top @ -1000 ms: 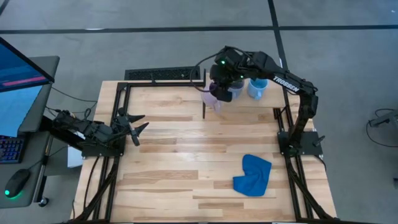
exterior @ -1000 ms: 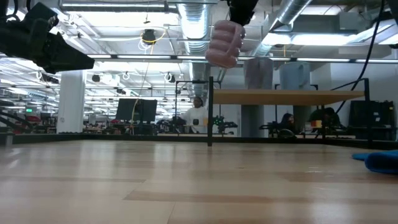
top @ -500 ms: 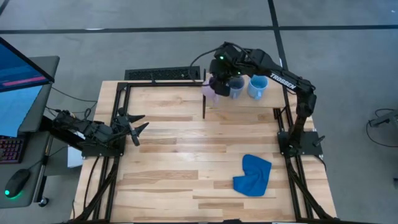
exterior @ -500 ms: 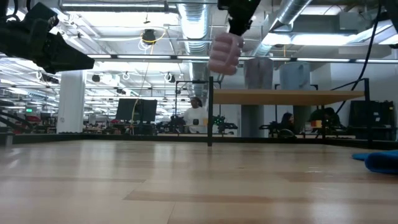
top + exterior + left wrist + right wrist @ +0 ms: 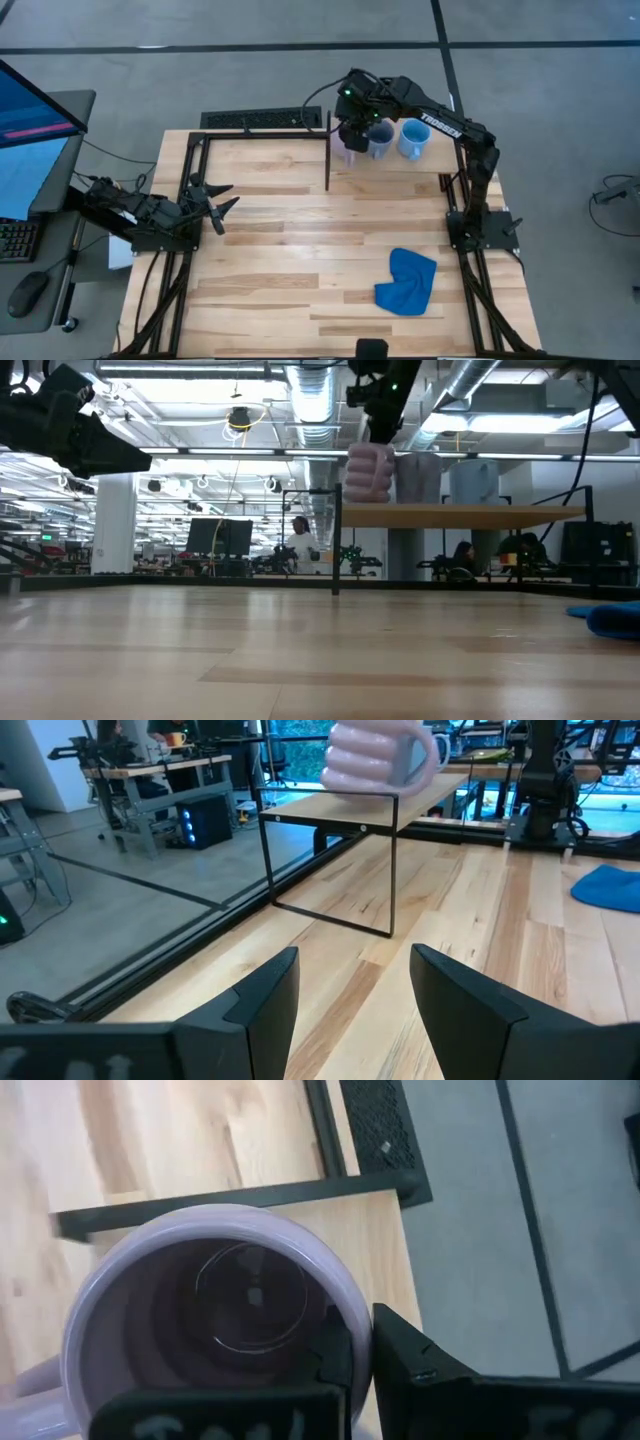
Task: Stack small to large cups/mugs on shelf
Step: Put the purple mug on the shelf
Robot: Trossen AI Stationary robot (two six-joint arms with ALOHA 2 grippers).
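Note:
The lilac mug [image 5: 370,472] hangs upright right over the left end of the raised pale wood shelf [image 5: 480,515], and my right gripper [image 5: 350,130] is shut on it from above. Whether its base touches the shelf, I cannot tell. The grey-blue mug [image 5: 380,141] and the light blue mug [image 5: 412,140] stand on their bases on the shelf [image 5: 430,165], to the right of the lilac one. My left gripper [image 5: 225,198] waits open at the table's left edge, nothing between its fingers [image 5: 262,1000]. My right gripper pinches the lilac mug's rim [image 5: 352,1312], one finger inside the cup [image 5: 335,1355] and one outside [image 5: 410,1360]. The fingers come from above, slanting down. The mug stays upright, mouth up, its handle [image 5: 30,1390] on the side away from the fingers.
A crumpled blue cloth [image 5: 407,282] lies on the plank table toward the near right. The shelf stands on thin black legs [image 5: 327,165]. A black frame rims the table, and a monitor and keyboard [image 5: 20,240] sit off the left edge.
My right gripper has carried the lilac mug toward the table's far edge and downward, from beside the shelf's left end to just over it. The mug, tilted before, now sits upright close beside the grey-blue mug.

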